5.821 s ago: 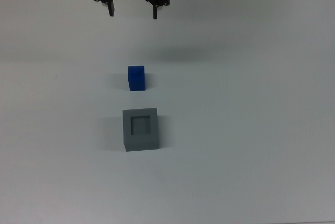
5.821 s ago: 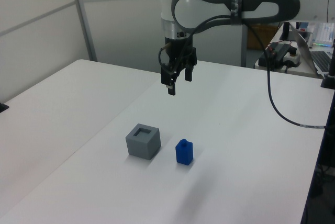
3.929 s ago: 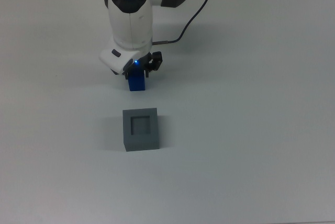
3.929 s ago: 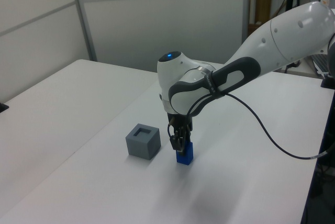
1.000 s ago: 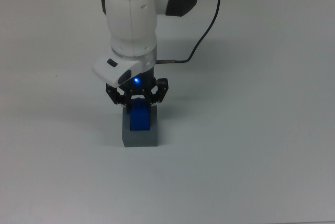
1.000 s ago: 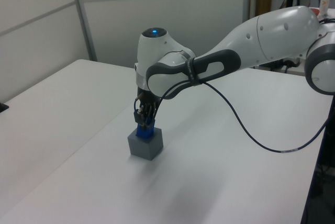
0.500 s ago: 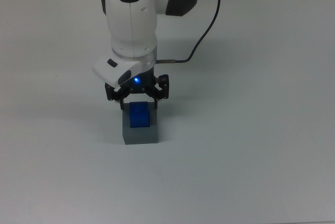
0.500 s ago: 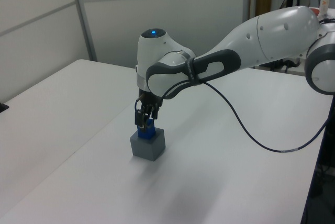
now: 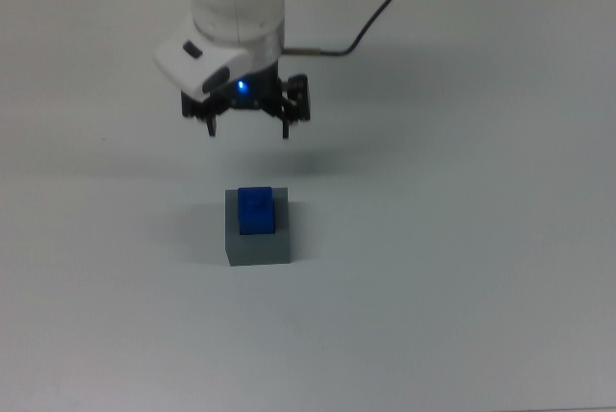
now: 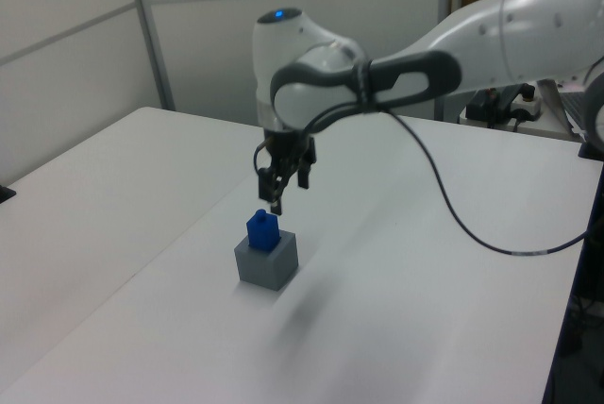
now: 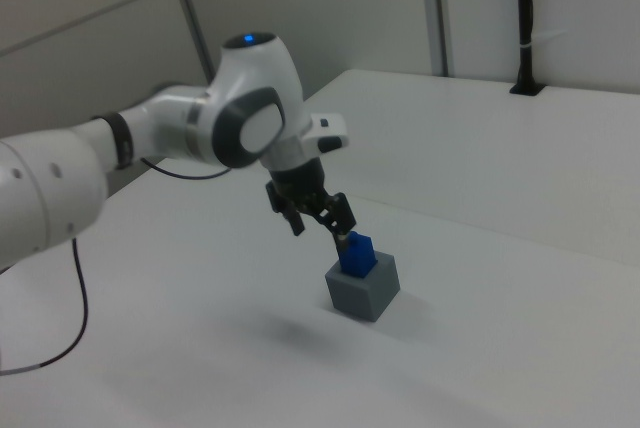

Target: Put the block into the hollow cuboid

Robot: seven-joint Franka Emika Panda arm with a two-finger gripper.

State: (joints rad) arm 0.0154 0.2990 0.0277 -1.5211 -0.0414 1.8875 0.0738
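We see our gripper (image 9: 247,128) hanging in the air with its two fingers spread apart and nothing between them. It is released and empty.

The blue block (image 9: 255,210) is below the gripper and well apart from it. In the top view it lies toward the lower edge from the gripper. In the left view it is under the gripper and a little to the left view's left. The block stands upright in the recess of the grey hollow cuboid (image 9: 258,245), and its upper part sticks out above the rim. We cannot tell if its bottom touches the floor of the recess, because the thick walls hide it. The hollow cuboid stands on the white counter (image 9: 462,239), also below the gripper.

We judge that the placing step is done, since the block sits inside the hollow cuboid and nothing holds it. The step in hand is the retreat of the arm. In our opinion the next move asks only to take the gripper further up and away, on a path that does not pass low over the block, so that the fingers cannot knock it.
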